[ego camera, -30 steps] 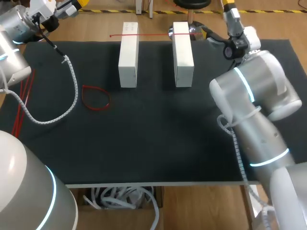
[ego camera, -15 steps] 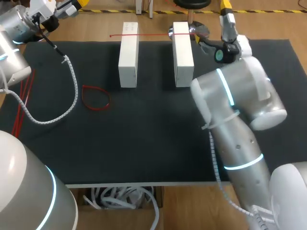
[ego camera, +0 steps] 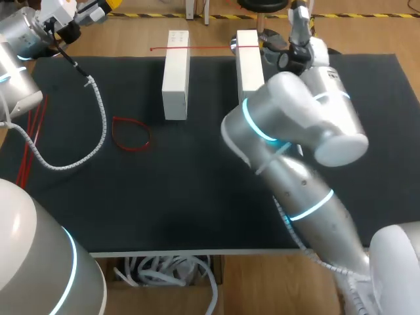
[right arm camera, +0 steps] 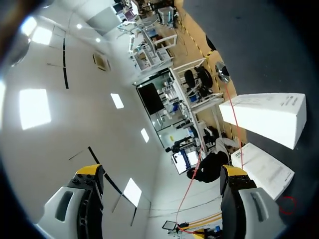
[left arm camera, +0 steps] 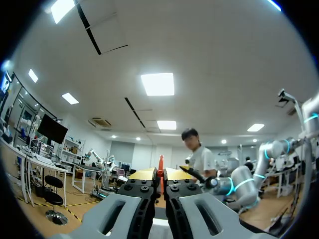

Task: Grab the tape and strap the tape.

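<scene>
A long red tape (ego camera: 203, 48) lies across the tops of two white blocks (ego camera: 176, 75) (ego camera: 248, 62) at the back of the black mat (ego camera: 164, 197). A small red tape loop (ego camera: 130, 133) lies flat on the mat's left half. My right gripper (ego camera: 296, 13) is past the mat's back edge, beside the right block; in its wrist view it (right arm camera: 162, 174) stands open and empty, with both blocks (right arm camera: 264, 112), the tape (right arm camera: 234, 124) and the loop (right arm camera: 287, 204) off to one side. My left gripper (ego camera: 98, 10) is raised off the back left corner, shut (left arm camera: 159, 174), a thin red sliver showing between its tips.
My right arm's bulky elbow (ego camera: 295, 118) hangs over the mat's right half and hides part of the right block. A white ribbed cable (ego camera: 98, 125) from the left arm trails over the mat's left side. More red tapes (ego camera: 29, 144) lie along the left edge.
My right arm has swung leftward, its elbow now covering the right block's near end, and its gripper has shifted slightly left. The left arm and the tapes have not moved.
</scene>
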Available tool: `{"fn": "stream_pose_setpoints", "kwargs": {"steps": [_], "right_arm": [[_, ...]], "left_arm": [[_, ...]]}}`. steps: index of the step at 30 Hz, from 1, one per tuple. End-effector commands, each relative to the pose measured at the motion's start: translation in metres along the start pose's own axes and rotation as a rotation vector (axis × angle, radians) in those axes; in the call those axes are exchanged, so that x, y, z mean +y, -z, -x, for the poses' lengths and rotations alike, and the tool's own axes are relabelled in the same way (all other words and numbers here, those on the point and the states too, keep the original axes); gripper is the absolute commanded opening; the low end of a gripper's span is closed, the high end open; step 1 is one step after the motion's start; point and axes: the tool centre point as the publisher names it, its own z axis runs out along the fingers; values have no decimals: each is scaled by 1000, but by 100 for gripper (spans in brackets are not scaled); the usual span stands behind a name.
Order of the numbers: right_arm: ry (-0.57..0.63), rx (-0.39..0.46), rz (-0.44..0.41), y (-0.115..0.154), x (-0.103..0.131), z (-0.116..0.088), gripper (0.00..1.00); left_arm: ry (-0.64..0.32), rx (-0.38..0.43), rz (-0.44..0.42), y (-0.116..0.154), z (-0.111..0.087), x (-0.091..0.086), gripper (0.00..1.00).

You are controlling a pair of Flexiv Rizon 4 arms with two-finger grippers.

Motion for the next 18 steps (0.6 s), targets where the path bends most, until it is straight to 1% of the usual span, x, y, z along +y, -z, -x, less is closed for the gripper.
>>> {"fn": "stream_pose_setpoints", "kwargs": {"steps": [1,4,5,6,7,9,12,18], "right_arm": [[-9,-34,283,-3,-8,-2,100],[-25,-62,283,-1,-14,0,100],[-33,-73,277,1,-21,-1,100],[-45,-55,252,4,-28,-5,100],[-52,-54,244,7,-33,-9,100],[-63,-36,217,13,-38,-17,100],[-68,-48,216,17,-36,-16,100],[-56,-86,251,26,-26,-7,100]], "left_arm": [[0,4,-1,1,1,1,0],[0,4,-1,1,1,1,0],[0,4,-1,1,1,1,0],[0,4,-1,1,1,1,0],[0,4,-1,1,1,1,0],[0,4,-1,1,1,1,0],[0,4,-1,1,1,1,0],[0,4,-1,1,1,1,0]]}}
